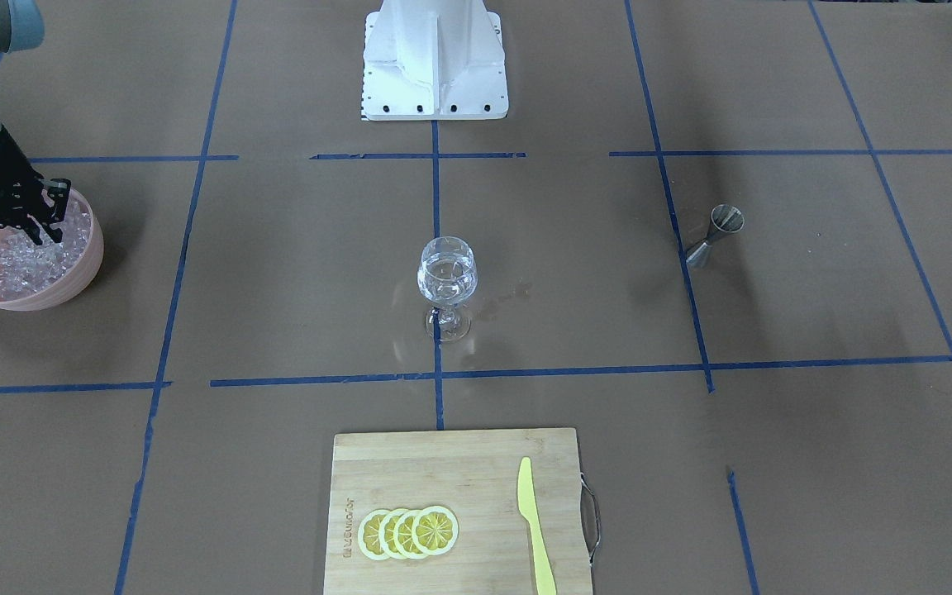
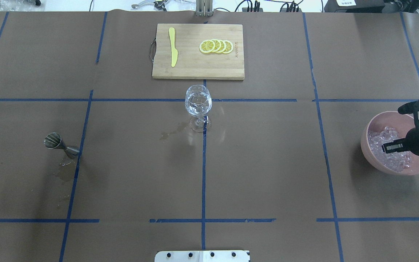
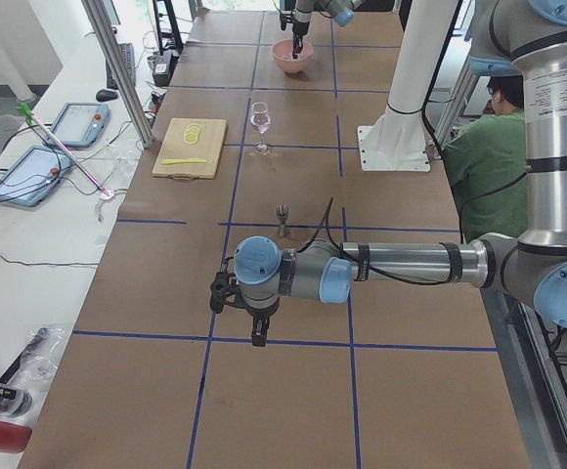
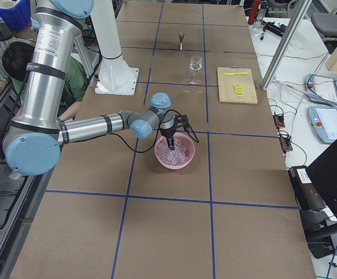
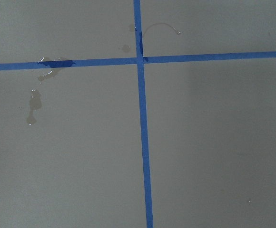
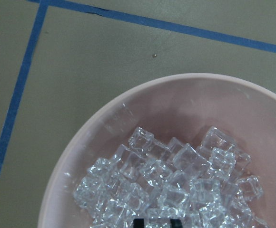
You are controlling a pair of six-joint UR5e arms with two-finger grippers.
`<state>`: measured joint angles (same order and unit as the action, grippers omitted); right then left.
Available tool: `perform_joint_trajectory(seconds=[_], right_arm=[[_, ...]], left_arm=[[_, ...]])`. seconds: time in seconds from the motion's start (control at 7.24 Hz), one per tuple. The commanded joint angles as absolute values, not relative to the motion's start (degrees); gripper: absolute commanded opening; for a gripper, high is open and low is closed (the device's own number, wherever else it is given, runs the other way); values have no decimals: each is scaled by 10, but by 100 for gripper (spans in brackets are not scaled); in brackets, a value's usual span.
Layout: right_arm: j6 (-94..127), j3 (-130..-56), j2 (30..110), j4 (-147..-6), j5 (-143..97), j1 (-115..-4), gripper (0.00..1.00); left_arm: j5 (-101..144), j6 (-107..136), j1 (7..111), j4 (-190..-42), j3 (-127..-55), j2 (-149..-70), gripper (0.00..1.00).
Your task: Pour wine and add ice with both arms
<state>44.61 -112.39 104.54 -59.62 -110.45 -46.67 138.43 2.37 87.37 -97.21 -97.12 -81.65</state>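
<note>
A pink bowl [image 1: 89,263] holds the ice [image 1: 20,266], a heap of small clear chunks. My right gripper [image 1: 50,227] reaches down into the bowl. In the right wrist view its two black fingertips [image 6: 139,222] stand close together in the ice [image 6: 176,180], with a chunk between them. The bowl [image 2: 370,128] and right gripper [image 2: 387,147] sit at the overhead view's right edge. The wine glass [image 1: 446,277] stands mid-table with clear liquid in it. My left gripper [image 3: 257,337] hangs low over bare table, far from the glass; I cannot tell if it is open or shut.
A steel jigger [image 1: 716,235] stands on the robot's left side, wet stains [image 2: 64,171] beside it. A wooden cutting board [image 1: 443,471] with lemon slices [image 1: 407,531] and a yellow knife [image 1: 535,529] lies beyond the glass. The white pedestal [image 1: 435,62] stands at the robot's edge.
</note>
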Motion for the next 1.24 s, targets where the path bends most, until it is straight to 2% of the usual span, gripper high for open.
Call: perform_joint_trajectory(seconds=[0.0, 0.14, 0.55, 0.83, 1.11], right_arm=[[432, -1161, 1043, -596, -1105, -474, 0], [409, -1186, 1038, -588, -1112, -489, 0], [407, -1194, 1001, -584, -1213, -557, 0], [413, -1196, 881, -718, -1206, -559, 0], [417, -1194, 692, -974, -1193, -537, 0]], left_arm=[[1384, 24, 874, -972, -973, -817, 100], [1384, 24, 874, -972, -974, -817, 100], [1384, 24, 874, -972, -974, -817, 100], [1384, 24, 875, -972, -974, -817, 100], [1384, 25, 875, -972, -976, -817, 100]])
